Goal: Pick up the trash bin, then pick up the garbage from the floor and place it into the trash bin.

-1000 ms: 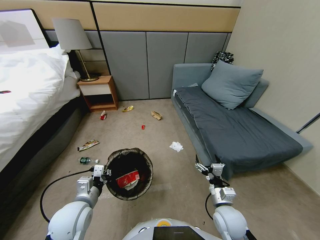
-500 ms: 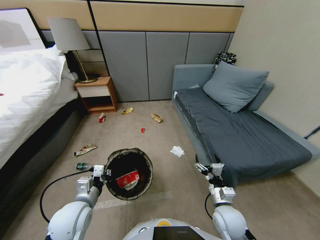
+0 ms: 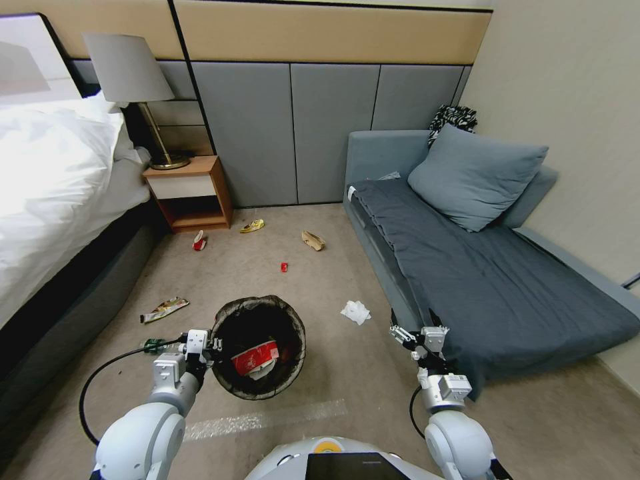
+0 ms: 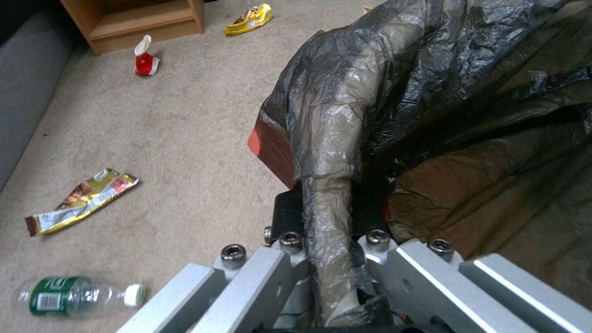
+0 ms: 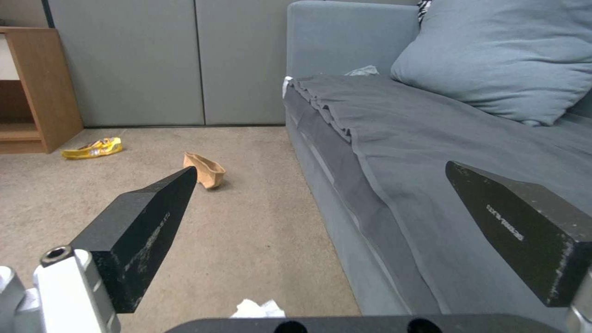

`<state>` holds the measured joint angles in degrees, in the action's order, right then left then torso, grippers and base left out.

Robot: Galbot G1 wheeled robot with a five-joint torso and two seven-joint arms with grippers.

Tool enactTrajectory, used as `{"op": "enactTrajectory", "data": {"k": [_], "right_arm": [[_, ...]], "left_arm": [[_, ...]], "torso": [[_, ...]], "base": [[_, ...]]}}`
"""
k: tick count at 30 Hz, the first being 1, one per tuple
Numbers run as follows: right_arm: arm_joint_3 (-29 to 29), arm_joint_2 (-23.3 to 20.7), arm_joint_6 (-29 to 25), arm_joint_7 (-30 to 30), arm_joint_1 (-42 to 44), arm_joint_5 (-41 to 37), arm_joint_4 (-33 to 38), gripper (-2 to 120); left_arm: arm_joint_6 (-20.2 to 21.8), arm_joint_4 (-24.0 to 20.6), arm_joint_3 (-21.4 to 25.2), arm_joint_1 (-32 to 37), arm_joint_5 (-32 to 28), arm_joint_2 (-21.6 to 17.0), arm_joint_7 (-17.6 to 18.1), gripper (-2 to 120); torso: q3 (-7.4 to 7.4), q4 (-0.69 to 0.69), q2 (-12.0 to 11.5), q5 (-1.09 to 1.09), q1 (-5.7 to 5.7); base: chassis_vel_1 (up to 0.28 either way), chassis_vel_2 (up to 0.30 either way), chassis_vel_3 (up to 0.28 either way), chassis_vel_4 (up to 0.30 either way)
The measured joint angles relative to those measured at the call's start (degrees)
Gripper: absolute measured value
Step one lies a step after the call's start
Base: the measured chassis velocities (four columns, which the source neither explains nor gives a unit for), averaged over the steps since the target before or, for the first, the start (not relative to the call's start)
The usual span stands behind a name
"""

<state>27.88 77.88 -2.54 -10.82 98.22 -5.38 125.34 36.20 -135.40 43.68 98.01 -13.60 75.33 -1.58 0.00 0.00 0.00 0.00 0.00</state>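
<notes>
Gripping the bag-covered rim of the trash bin [image 3: 259, 347], the left gripper [image 3: 201, 346] holds the bin up in front of the robot, its fingers [image 4: 290, 259] pinching the crinkly black liner and the rim beneath it. Inside the bin lies a red-and-white paper cup [image 3: 255, 359].

The right gripper [image 3: 407, 335] hangs out ahead on the robot's right, close to the near corner of the grey sofa [image 3: 493, 267], with its dark fingers [image 5: 142, 226] spread wide and nothing between them.

Litter lies scattered over the beige floor [image 3: 320, 400]. A crumpled white tissue [image 3: 355, 311] sits near the sofa's edge, between the bin and the right gripper but nearer the wall than either. A tan paper bag [image 3: 313, 241] lies farther off toward the panelled wall, with a yellow wrapper [image 3: 253, 227] to its left and a small red-and-white piece [image 3: 199, 241] near the wooden nightstand [image 3: 190, 195]. A tiny red scrap [image 3: 284, 267] lies in the open carpet between them and the bin. A shiny wrapper [image 3: 164, 309] lies to the bin's left beside the bed [image 3: 53, 180], and a green-labelled bottle [image 4: 77, 294] lies on its side just by the left gripper.
</notes>
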Motion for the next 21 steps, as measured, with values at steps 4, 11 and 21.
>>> {"op": "enactTrajectory", "data": {"k": [4, 11, 21], "right_arm": [[-0.08, 0.01, -0.01, -0.04, -0.02, 0.04, 0.0, 100], [-0.23, 0.02, -0.01, -0.19, -0.15, 0.14, -0.06, 100], [-0.77, -0.02, -0.01, -0.52, -0.31, 0.38, -0.06, 100]], "left_arm": [[0.0, -0.04, -0.03, -0.06, 0.0, -0.03, -0.01, 1], [-0.06, -0.05, -0.01, -0.1, 0.0, -0.08, -0.02, 1], [-0.17, -0.02, 0.04, -0.14, -0.02, -0.18, -0.04, 1]], "torso": [[0.0, -0.01, 0.0, 0.0, 0.0], [0.0, 0.0, 0.0, 0.0, 0.0], [0.0, -0.01, 0.0, 0.01, 0.0]], "base": [[-0.108, 0.084, 0.1, -0.105], [-0.096, 0.1, 0.103, -0.099], [-0.094, 0.101, 0.098, -0.096]]}}
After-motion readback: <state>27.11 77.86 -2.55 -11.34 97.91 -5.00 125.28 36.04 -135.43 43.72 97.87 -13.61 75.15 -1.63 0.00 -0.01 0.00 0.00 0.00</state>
